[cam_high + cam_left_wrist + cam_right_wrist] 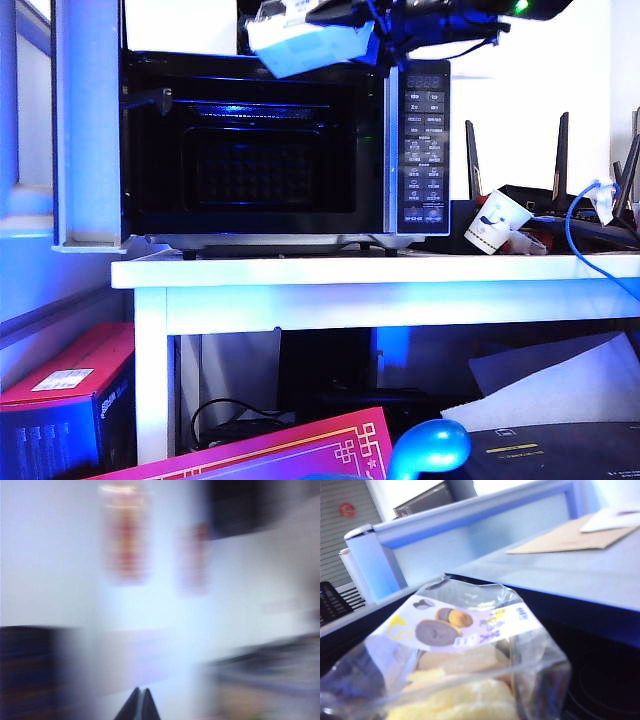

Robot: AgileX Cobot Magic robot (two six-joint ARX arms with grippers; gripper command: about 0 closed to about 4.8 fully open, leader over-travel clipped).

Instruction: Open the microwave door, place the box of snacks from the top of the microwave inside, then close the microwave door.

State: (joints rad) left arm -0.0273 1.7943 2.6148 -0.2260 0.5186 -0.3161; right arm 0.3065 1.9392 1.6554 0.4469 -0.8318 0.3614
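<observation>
- My right gripper (375, 30) pinches the box of snacks (305, 45), held above the microwave (285, 145), its door (88, 125) swung open
- My left gripper (139, 705): fingers pressed together, empty

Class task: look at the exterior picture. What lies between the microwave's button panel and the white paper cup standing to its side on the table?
Exterior view: between the button panel and the paper cup part of a black router and its antenna show, with the white wall behind.
</observation>
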